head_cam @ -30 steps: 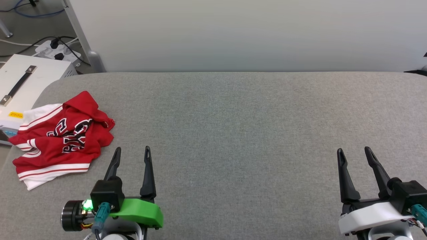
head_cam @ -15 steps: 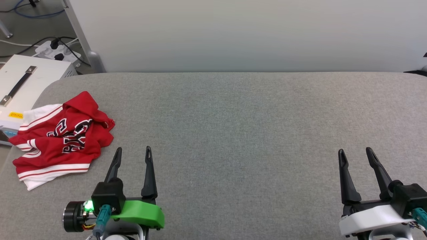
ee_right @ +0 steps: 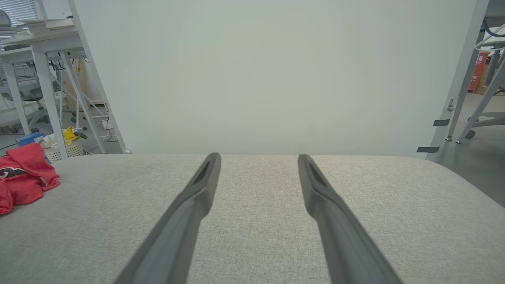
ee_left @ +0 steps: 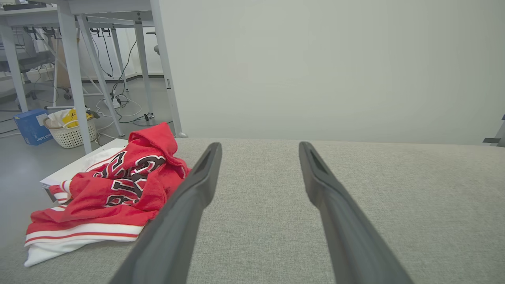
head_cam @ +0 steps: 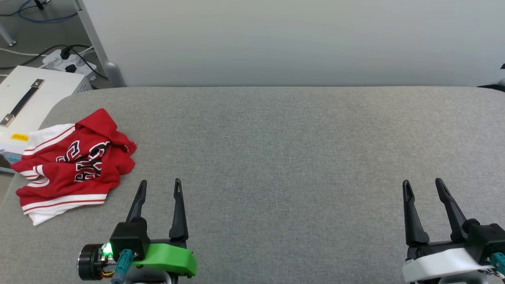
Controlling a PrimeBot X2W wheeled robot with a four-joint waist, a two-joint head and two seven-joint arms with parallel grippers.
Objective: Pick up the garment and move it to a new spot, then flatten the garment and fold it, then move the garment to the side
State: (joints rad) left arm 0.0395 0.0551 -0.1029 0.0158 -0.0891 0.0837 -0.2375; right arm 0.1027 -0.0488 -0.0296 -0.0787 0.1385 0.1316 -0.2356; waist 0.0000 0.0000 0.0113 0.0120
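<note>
Red shirt [head_cam: 73, 165]: crumpled in a heap at the left edge of the frame, on the grey padded table [head_cam: 284, 150].
Left gripper [head_cam: 159, 183]: lower left, fingers spread wide, holding nothing, not touching the shirt.
Right gripper [head_cam: 423, 182]: lower right, fingers spread wide, empty.
Shirt to left gripper: up and left of the fingertips, near but apart.
Shirt to right gripper: well apart, across the table.

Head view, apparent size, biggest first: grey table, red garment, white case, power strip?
1. grey table
2. red garment
3. white case, cut off at the frame edge, so its rank against the garment is unsure
4. power strip, also farthest back
</note>
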